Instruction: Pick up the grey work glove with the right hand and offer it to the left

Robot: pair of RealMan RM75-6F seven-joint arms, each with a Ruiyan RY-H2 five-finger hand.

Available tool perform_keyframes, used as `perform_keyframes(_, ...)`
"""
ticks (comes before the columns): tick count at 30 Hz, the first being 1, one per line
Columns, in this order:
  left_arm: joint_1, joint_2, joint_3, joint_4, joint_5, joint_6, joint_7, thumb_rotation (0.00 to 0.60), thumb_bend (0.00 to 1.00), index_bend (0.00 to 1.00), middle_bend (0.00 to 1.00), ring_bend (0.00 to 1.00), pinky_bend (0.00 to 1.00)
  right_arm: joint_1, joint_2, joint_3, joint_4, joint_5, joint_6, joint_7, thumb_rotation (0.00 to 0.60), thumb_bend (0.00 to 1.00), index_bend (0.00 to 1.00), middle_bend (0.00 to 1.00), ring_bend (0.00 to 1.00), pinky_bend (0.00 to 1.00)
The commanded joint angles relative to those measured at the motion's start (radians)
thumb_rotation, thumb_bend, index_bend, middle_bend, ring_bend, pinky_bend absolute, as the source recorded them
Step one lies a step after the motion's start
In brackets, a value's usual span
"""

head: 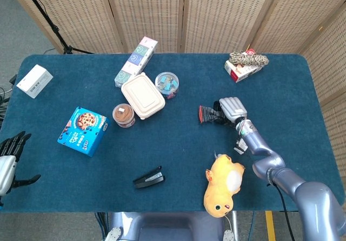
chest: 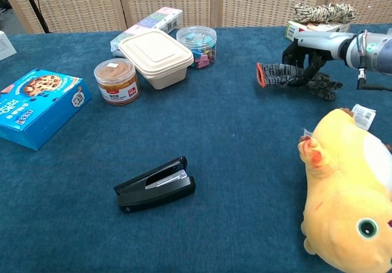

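Note:
The grey work glove (chest: 288, 75), with an orange-edged cuff, is held by my right hand (chest: 312, 49), whose fingers curl down over its middle. The cuff end is lifted off the blue table and the glove's fingers trail to the right. From the head view, the right hand (head: 231, 109) covers most of the glove (head: 207, 114), leaving only the cuff showing to the left. My left hand (head: 10, 160) hangs at the table's left front edge, fingers apart and holding nothing.
A yellow plush toy (chest: 346, 187) lies just in front of my right arm. A box with a rope bundle (head: 246, 64) sits behind the glove. A beige lunch box (head: 142, 95), jars, a blue cookie box (head: 82, 130) and a black stapler (head: 149, 178) lie toward the left.

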Motion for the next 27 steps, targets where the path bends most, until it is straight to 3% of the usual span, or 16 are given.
perform_keyframes(1,-0.019,0.007,-0.004,0.011,0.019,-0.016,-0.001,0.6,0.0,0.0,0.0,0.0,0.0,-0.011,0.064,0.005,-0.106,-0.011,0.037,-0.002,0.6,0.35,0.54,0.58,0.48,0.56)
perform_keyframes(6,-0.105,0.03,-0.002,0.056,0.14,-0.092,-0.025,0.6,0.0,0.0,0.0,0.0,0.0,-0.015,0.144,0.028,-0.299,0.024,0.047,-0.077,0.6,0.35,0.54,0.58,0.48,0.56)
perform_keyframes(11,-0.204,0.018,0.001,0.167,0.34,-0.087,-0.185,0.6,0.0,0.0,0.0,0.0,0.0,-0.005,0.208,0.056,-0.491,0.097,0.026,-0.181,0.6,0.35,0.55,0.58,0.48,0.56)
perform_keyframes(15,-0.265,0.013,0.008,0.202,0.423,-0.093,-0.236,0.6,0.0,0.0,0.0,0.0,0.01,0.013,0.243,0.072,-0.612,0.179,0.0,-0.275,0.6,0.35,0.55,0.58,0.48,0.56)
perform_keyframes(27,-0.434,-0.035,0.024,0.218,0.517,-0.184,-0.325,0.6,0.0,0.13,0.06,0.02,0.06,0.11,0.271,0.089,-0.859,0.517,0.042,-0.548,0.6,0.35,0.55,0.58,0.48,0.56)
